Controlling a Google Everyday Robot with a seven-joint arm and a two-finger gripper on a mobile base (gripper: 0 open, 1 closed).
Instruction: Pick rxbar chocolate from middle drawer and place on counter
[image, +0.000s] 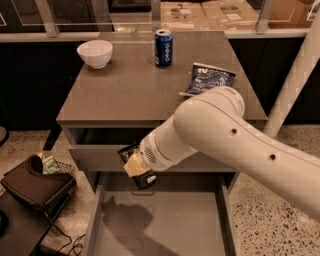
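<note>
My gripper (136, 166) hangs at the end of the big white arm, in front of the upper drawer's grey front and above the open middle drawer (160, 225). It is shut on the rxbar chocolate (131, 153), a black-wrapped bar held tilted, its ends sticking out above and below the fingers (133, 164). The drawer's pale floor shows only the arm's shadow. The counter (125, 85) lies just above and behind the gripper.
On the counter stand a white bowl (95, 52) at the back left, a blue can (163, 47) at the back middle and a blue crinkled snack bag (207, 78) on the right. A dark bag (32, 182) sits on the floor at the left. A white post (295, 80) stands at the right.
</note>
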